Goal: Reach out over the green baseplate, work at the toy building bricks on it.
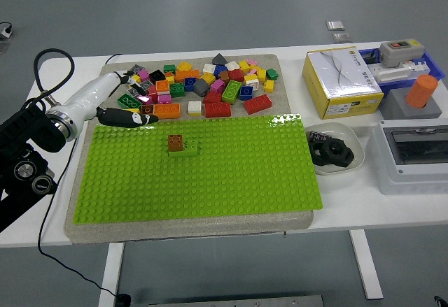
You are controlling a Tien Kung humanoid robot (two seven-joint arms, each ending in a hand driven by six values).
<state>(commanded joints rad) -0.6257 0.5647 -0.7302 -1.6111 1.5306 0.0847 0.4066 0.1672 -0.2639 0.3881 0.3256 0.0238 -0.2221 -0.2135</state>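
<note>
The left hand [115, 104] is seen at the green baseplate's [210, 181] far-left corner — fingers [129, 119] loosely extended, nothing held. A brown brick [176, 142] is stacked on a green brick [187, 151] mid-plate — loose bricks [203, 87] are heaped beyond.

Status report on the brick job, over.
Left hand open, empty, at brick pile edge. Brown brick seated on green brick. Nothing blocking.

Left hand [119, 104] at the picture's left, white forearm angled up-right, dark fingers loosely extended, empty.
</note>
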